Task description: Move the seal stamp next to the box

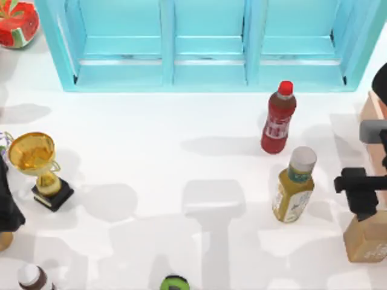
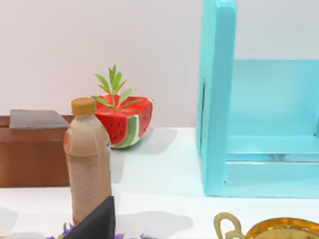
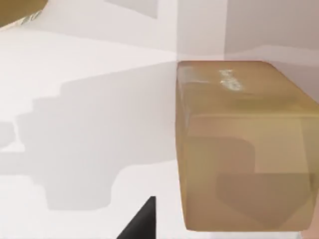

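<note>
The right pincer point(image 1: 361, 202) is seen above the stamp point(image 1: 367, 238) at the bench's point(image 1: 181, 175) right edge; whether its fingers are parted or touching the stamp cannot be told. The stamp stands upright near the yellow bottle point(image 1: 294, 186), with the box point(image 1: 373, 112) farther back along that edge. The left arm is parked at the left edge, by the trophy point(image 1: 37, 166).

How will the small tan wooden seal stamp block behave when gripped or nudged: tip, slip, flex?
The small tan wooden seal stamp block looks solid, so probably rigid. Its flat faces should suit a pinch, though the smooth sheen hints at slight slip. Standing upright on the white table, it may topple if pushed high.
</note>
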Available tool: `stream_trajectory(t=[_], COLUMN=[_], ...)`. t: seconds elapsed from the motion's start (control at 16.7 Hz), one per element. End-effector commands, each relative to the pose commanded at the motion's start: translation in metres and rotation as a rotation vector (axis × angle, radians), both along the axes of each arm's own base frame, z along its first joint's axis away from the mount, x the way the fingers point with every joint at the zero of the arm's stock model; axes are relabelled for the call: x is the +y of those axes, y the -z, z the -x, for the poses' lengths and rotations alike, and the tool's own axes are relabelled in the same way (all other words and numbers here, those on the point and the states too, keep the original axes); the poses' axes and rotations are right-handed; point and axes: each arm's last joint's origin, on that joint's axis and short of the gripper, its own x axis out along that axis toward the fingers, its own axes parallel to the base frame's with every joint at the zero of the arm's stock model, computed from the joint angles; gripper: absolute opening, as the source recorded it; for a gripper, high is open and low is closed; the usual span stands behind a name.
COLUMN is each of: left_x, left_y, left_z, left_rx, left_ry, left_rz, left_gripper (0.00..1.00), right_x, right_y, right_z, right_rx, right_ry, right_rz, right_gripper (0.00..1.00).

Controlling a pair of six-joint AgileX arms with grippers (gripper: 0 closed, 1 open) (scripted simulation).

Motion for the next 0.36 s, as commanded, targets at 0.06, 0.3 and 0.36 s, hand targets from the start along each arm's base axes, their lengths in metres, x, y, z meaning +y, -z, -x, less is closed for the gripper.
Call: stream_trajectory(t=[0.06,0.3,0.36], left_x=[0.0000,0.0000,0.0000], left_y=[0.0000,0.0000,0.0000], left_z=[0.0000,0.0000,0.0000], left_rx=[0.000,0.000,0.000], left_ry=[0.000,0.000,0.000], left_rz=[0.000,0.000,0.000], left_gripper=[1.00,1.00,1.00], right_x=[0.0000,0.0000,0.0000], right_y=[0.0000,0.0000,0.0000], right_z=[0.0000,0.0000,0.0000], right_rx=[0.000,0.000,0.000], right_ry=[0.000,0.000,0.000], right_rz=[0.000,0.000,0.000], right_gripper=[1.00,1.00,1.00])
